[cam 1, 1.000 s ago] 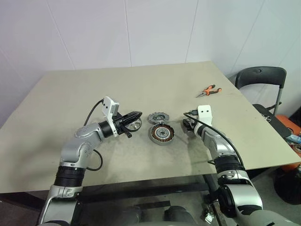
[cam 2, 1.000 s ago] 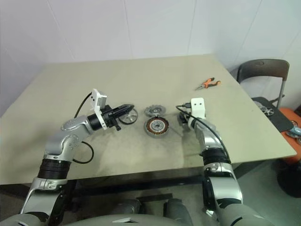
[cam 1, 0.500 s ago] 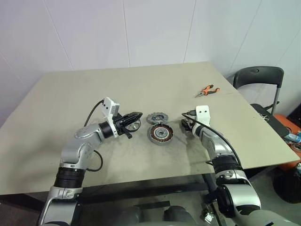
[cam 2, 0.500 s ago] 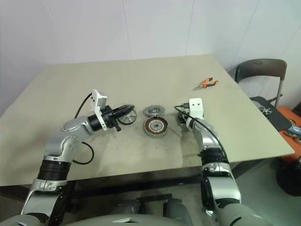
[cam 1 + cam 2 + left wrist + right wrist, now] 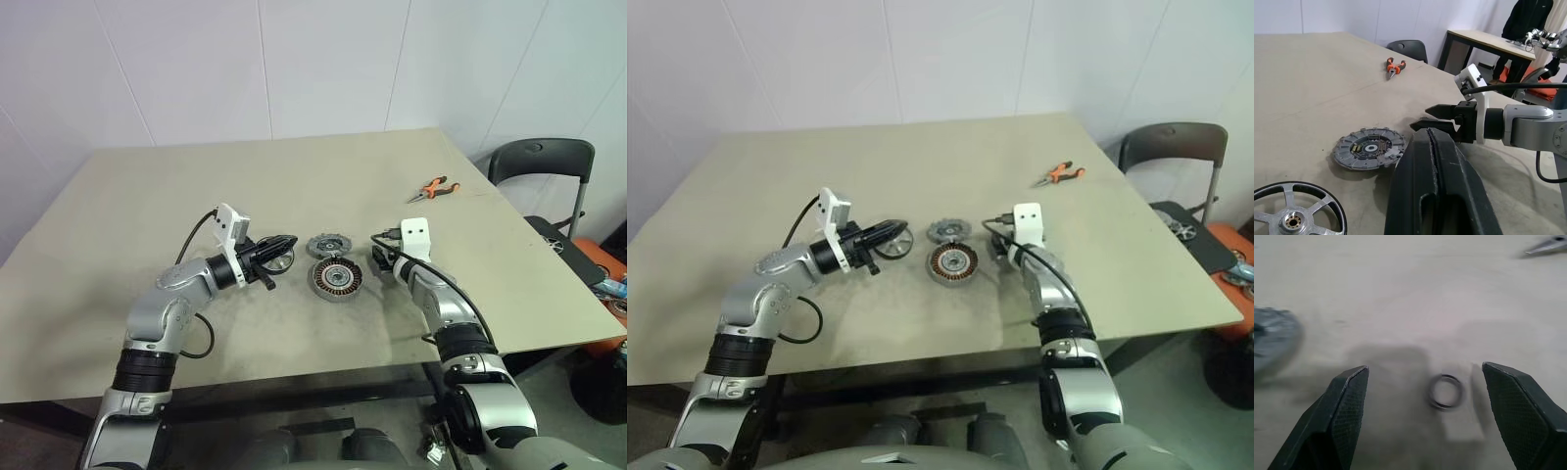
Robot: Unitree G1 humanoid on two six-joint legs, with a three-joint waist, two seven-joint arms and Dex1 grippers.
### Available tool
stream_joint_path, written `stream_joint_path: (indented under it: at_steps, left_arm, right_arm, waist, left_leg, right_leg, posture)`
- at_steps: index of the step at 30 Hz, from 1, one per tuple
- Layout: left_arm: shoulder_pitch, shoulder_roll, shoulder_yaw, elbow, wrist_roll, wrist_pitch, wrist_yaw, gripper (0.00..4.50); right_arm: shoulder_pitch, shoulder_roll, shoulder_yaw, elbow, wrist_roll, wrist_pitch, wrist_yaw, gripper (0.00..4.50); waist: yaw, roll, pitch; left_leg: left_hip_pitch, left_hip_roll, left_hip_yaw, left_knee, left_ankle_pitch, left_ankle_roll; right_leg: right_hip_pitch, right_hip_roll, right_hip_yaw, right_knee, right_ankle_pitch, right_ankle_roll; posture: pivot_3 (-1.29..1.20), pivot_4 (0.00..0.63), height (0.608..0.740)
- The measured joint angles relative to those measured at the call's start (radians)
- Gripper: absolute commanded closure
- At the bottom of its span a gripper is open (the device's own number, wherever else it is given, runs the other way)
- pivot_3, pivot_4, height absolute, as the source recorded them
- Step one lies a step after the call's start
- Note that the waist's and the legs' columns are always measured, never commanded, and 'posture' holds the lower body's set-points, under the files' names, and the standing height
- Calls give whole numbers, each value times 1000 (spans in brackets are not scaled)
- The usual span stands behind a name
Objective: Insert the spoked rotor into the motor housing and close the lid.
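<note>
The motor housing (image 5: 337,279), with its copper windings, stands on the table. Just behind it lies the flat grey lid (image 5: 329,245). To the left of both, the spoked rotor (image 5: 278,260) lies flat on the table. My left gripper (image 5: 290,239) hovers level just above the rotor, shut, with nothing held. In the left wrist view the rotor (image 5: 1295,214) and lid (image 5: 1370,146) lie beside the shut fingers (image 5: 1444,161). My right gripper (image 5: 379,262) is open just right of the housing. Its wide-apart fingers (image 5: 1347,401) have bare table and a small ring (image 5: 1446,391) between them.
Orange-handled pliers (image 5: 435,187) lie near the table's far right corner. A black chair (image 5: 542,162) stands beyond the right edge. The table (image 5: 196,196) has wide free room on its left and far side. A person (image 5: 1528,17) stands by another table in the background.
</note>
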Motion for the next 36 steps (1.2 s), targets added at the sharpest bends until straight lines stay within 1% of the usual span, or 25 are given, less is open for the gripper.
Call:
stream_joint_path:
  at_steps: [5, 7, 12, 21, 29, 36]
  left_arm:
    - [0, 0, 0, 0, 0, 0, 0, 4500]
    - [0, 0, 0, 0, 0, 1, 0, 4500]
    - [0, -1, 0, 0, 0, 0, 0, 4500]
    - [0, -2, -1, 0, 0, 0, 0, 4500]
    - [0, -5, -1, 0, 0, 0, 5, 4500]
    - [0, -11, -4, 0, 1, 0, 7, 4500]
  right_arm:
    - [1, -13, -27, 9, 6, 3, -20, 627]
    - [-10, -3, -63, 24, 38, 16, -37, 627]
    - [-41, 7, -108, 52, 81, 46, -57, 627]
    - [-41, 24, -92, 29, 87, 62, -40, 627]
    - [-7, 40, 22, -13, 29, 45, -2, 627]
    - [-14, 40, 5, 13, 32, 26, -39, 627]
  waist:
    - [0, 0, 0]
    - [0, 0, 0]
    - [2, 0, 0]
    - [-6, 0, 0]
    - [-3, 0, 0]
    - [3, 0, 0]
  left_leg:
    - [0, 0, 0, 0, 0, 0]
    - [0, 0, 0, 0, 0, 0]
    - [7, 0, 0, 0, -1, 0]
    - [8, 1, 0, -4, -1, 0]
    - [8, 1, 0, -4, -1, 0]
    - [8, 1, 0, -3, -1, -1]
  right_leg:
    - [0, 0, 0, 0, 0, 0]
    - [0, 0, 0, 0, 0, 0]
    - [9, 0, 0, -2, -2, -3]
    - [7, 0, 0, -2, -2, -3]
    - [7, 0, 0, -2, -2, -3]
    - [8, 0, 0, -3, -3, -3]
  posture:
    - [0, 0, 740]
    - [0, 0, 740]
    - [0, 0, 740]
    - [0, 0, 740]
    - [0, 0, 740]
    - [0, 0, 740]
